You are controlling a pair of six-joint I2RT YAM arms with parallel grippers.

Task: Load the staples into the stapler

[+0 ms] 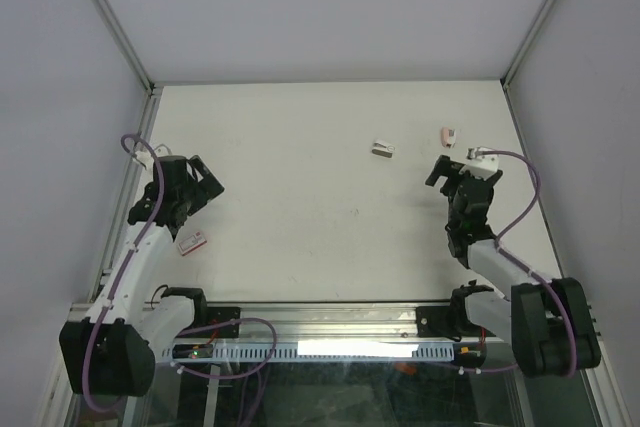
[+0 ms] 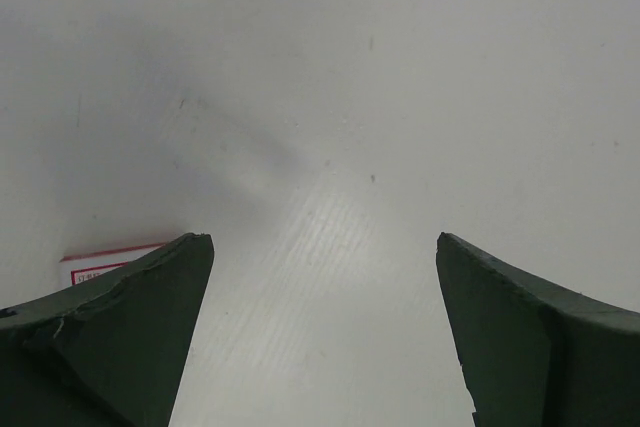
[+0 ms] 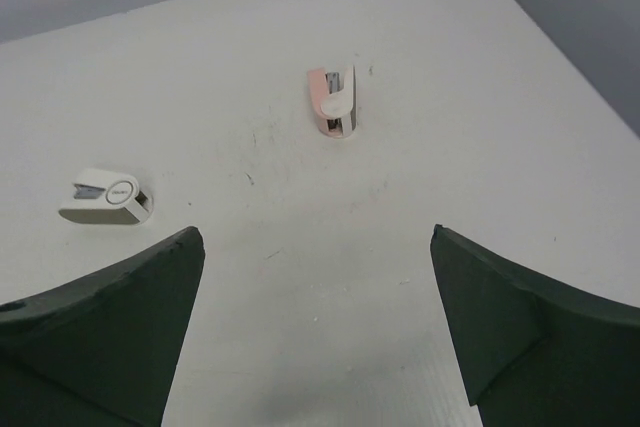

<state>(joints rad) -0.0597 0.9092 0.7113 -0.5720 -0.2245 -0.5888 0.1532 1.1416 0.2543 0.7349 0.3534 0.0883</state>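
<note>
From the top external view, a white bench (image 1: 300, 207) is seen with an arm at each near corner. The left gripper (image 1: 204, 183) is held over the left side of the bench, near the left edge, with its fingers spread apart. A small red-and-white box (image 1: 191, 242) lies just nearward of it. The right gripper (image 1: 452, 173) is held near the right edge, its fingers likewise apart. A white stapler (image 1: 383, 150) lies right of centre, and a pink stapler (image 1: 449, 135) lies beyond the right gripper, towards the far right corner. The two are well apart.

In the left wrist view, the left gripper (image 2: 322, 247) is shown wide open over bare bench, with the red-and-white box (image 2: 100, 262) partly hidden behind the left finger.

In the right wrist view, the right gripper (image 3: 317, 237) is shown wide open and nothing is held. The pink stapler (image 3: 333, 102) lies ahead and the white stapler (image 3: 105, 198) to the left.

The staples cannot be made out in any view.
</note>
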